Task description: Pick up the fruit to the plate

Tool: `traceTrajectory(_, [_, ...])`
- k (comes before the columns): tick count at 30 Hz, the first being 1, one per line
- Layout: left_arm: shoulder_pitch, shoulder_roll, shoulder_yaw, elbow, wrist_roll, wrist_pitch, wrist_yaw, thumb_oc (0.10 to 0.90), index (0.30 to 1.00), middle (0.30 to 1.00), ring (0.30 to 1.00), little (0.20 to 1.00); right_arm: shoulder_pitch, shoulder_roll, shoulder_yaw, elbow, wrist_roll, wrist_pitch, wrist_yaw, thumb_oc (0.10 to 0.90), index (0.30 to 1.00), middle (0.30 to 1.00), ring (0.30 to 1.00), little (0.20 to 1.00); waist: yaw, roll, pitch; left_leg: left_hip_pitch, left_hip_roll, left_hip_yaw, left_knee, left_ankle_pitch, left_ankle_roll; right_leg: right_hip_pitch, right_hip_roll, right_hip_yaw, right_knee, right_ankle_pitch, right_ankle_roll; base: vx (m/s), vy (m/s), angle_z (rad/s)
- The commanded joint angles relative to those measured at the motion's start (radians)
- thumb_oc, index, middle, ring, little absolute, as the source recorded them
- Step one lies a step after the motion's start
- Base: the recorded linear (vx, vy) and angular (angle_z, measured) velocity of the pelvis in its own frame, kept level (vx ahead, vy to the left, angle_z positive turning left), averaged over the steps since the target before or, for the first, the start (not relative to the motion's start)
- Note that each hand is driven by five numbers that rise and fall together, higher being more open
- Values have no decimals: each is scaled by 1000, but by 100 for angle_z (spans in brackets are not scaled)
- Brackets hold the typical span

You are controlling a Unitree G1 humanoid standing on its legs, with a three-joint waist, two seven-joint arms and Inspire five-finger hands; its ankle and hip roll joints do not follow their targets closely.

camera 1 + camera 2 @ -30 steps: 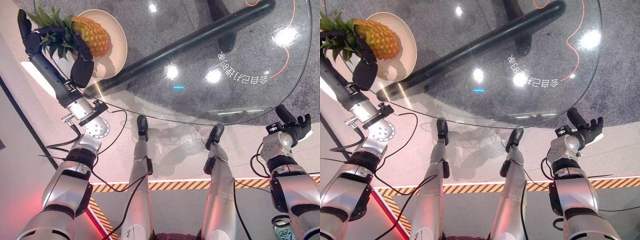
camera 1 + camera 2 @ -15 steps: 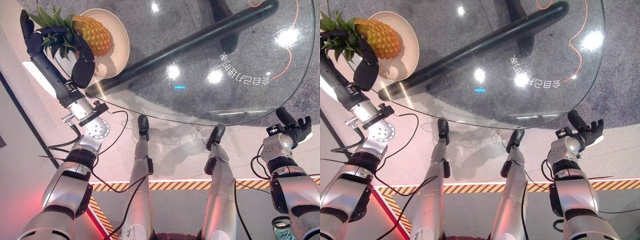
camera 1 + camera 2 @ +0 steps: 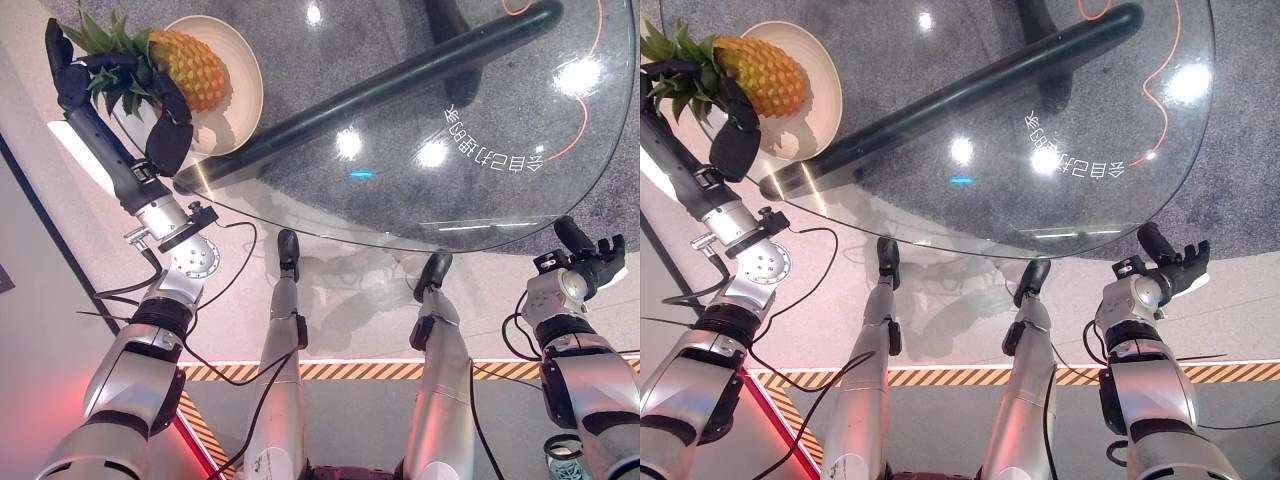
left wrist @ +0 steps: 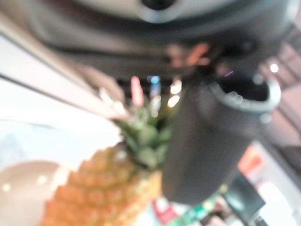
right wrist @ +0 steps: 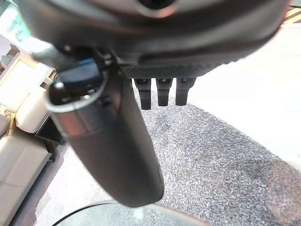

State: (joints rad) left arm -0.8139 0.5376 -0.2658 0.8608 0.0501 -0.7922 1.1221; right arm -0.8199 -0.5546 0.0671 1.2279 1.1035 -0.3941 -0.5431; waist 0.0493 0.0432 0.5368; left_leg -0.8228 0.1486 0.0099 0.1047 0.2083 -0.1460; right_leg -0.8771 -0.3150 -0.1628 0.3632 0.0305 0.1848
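**Pineapple over the plate at the counter's far left edge**

The left robot hand (image 3: 120, 90) is curling its fingers and thumb round the leafy crown of the one pineapple (image 3: 188, 68), and those dark fingers are hiding part of the leaves. The fruit's yellow body is lying over the one cream plate (image 3: 240, 95), which is sitting at the far left edge of the round glass counter (image 3: 420, 190). Whether the pineapple is resting on the plate or hanging just above it is hard to make out. The fruit is covering the plate's left part, and the plate's far rim is running close to the head views' top edge. In the left wrist view the pineapple (image 4: 101, 188) and the plate (image 4: 21, 188) are showing as soft shapes past the thumb, too blurred for detail.

The right robot hand (image 3: 1175, 268) is hanging off the counter, beyond its near right edge, with its fingers loosely spread and nothing between them. In the right wrist view its fingers (image 5: 162, 92) are showing only as short tips past the dark bulk.

Through the glass a dark bar (image 3: 400, 85) of the counter's base is showing, running across a grey carpet (image 3: 330, 40). One thin orange cord (image 3: 585, 110) is curving over the carpet near the far right edge, partly cut off.
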Motion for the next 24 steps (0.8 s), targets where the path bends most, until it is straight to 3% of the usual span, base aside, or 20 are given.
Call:
traceTrajectory(1, [26,0,22,33,-33,26,4,800,900,900,900,900,49,-97,-37,-14,12,-73,-10,800,900,900,900,900,-4,-6,-17,-1,-24,-37,116,-128,0,27,46,-38,-46,36,-11,0,0,0])
traceTrajectory(10, [30,-9,11,31,-28,29,4,800,900,900,900,900,49,-94,-36,-12,12,-75,-8,800,900,900,900,900,-3,-4,-17,0,-19,-33,114,-126,0,25,43,-41,-40,33,-11,0,0,0])
traceTrajectory(24, [34,-7,13,2,21,-18,63,800,900,900,900,900,55,-96,-38,-12,14,-76,-6,800,900,900,900,900,-2,-5,-17,3,-22,-37,110,-125,0,28,45,-39,-47,38,-10,0,0,0])
